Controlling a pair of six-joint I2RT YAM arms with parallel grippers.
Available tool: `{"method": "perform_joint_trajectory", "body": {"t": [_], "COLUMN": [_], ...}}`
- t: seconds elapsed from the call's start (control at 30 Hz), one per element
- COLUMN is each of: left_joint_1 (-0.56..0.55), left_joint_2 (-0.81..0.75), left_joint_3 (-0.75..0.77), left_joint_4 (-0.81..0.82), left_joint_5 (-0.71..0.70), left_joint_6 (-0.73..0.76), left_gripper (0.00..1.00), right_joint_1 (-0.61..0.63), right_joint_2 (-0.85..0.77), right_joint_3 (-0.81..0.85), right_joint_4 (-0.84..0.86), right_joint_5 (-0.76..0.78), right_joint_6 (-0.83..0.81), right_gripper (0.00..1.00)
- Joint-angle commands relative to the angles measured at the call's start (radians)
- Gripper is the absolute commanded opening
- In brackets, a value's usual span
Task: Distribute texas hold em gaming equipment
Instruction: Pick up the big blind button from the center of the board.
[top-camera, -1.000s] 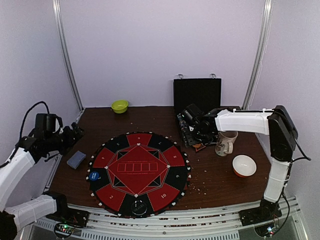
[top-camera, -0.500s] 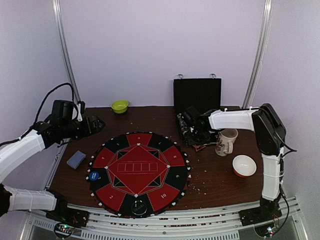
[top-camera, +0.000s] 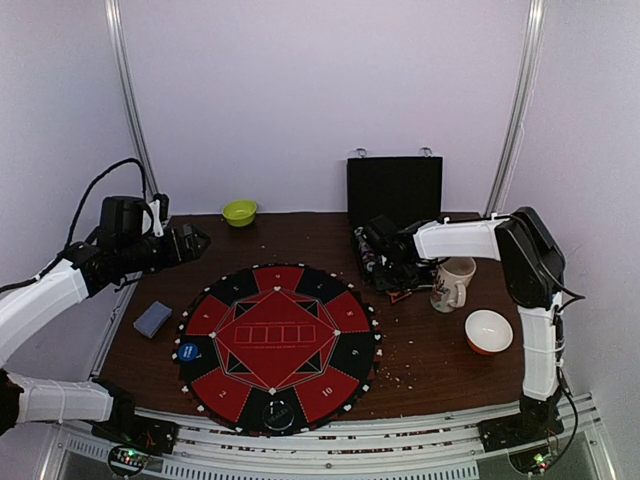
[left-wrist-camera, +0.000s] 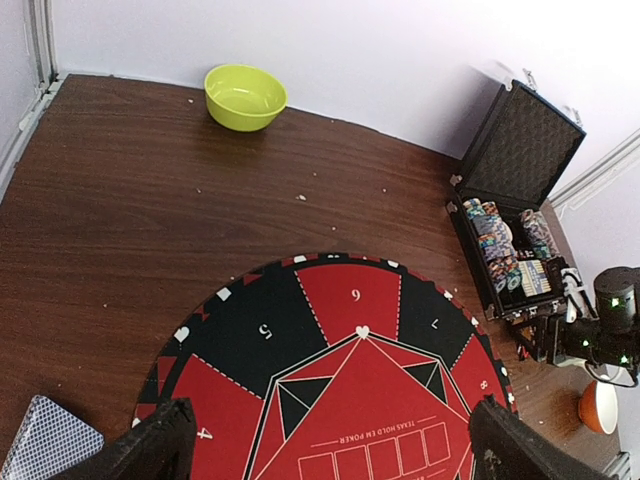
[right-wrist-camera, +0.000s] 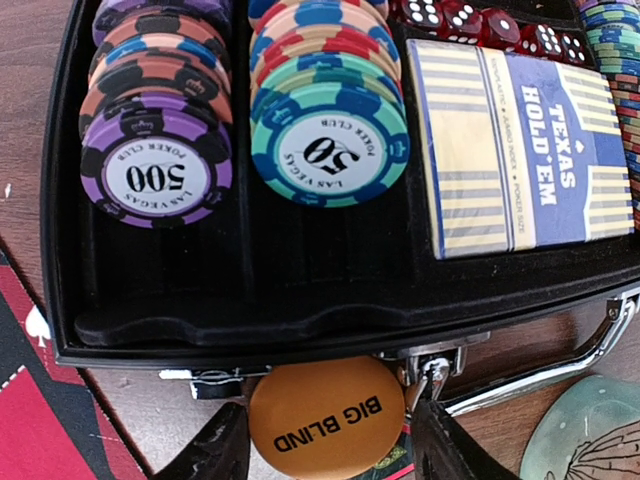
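Sitting between right fingers (right-wrist-camera: 215, 455): orange BIG BLIND disc (right-wrist-camera: 327, 420), before case (right-wrist-camera: 60, 200); grip unclear. Left fingers (left-wrist-camera: 150, 450) wide apart, empty.

The dark brown wooden table (left-wrist-camera: 120, 200) is smooth. The round red and black mat (left-wrist-camera: 350, 300) looks like matt cloth. The yellow-green bowl (left-wrist-camera: 245, 95) is glossy. The black case (right-wrist-camera: 300, 300) has matt foam inside and a shiny metal handle (right-wrist-camera: 560, 365). The striped poker chips (right-wrist-camera: 155, 175) and round orange disc (right-wrist-camera: 325, 415) look like smooth plastic.

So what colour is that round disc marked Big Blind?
Orange with black lettering; the disc shows best in the right wrist view.
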Motion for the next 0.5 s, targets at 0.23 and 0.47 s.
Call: {"method": "perform_joint_trajectory", "body": {"t": [0.23, 0.47], "left_joint_1": [0.0, 0.0], "left_joint_2": [-0.017, -0.035], "left_joint_3": [-0.009, -0.013], "left_joint_4": [0.062, 0.057], "left_joint_5": [0.001, -0.023], "left_joint_6": [0.021, 0.04], "left_gripper": [0.98, 0.98], "right_joint_1": [-0.004, -0.004], "right_joint_2": [0.049, 0.001], "right_joint_3": [0.015, -0.038], "right_joint_4": [-0.002, 0.015], "right_joint_5": [0.031, 0.034], "right_joint_6": [0.012, -0.001], "right_gripper": [0.53, 0.43]}}
